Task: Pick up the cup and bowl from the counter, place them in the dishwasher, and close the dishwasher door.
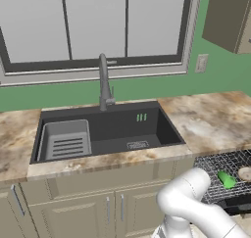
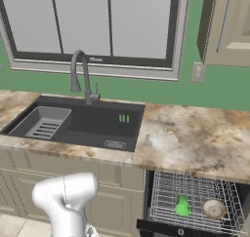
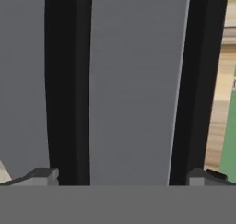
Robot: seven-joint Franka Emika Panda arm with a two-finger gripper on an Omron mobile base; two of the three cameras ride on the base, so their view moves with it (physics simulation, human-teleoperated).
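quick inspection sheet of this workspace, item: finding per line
surface: counter marbled stone, dark sink cut in
job's things: cup and bowl lie apart in the wire rack of the open dishwasher
clutter: grey drainer in the sink
grippers: gripper fingertips wide apart, close before the dark grey dishwasher door
cables: nothing seen
surroundings: faucet, window, wall outlet, beige cabinets

From my left base camera the grey wire dish rack (image 2: 195, 197) is cut by the frame edges, the white arm covers its near corner beside the small bright green cup (image 1: 226, 179), and the pale tan bowl (image 1: 245, 173) runs off-frame.
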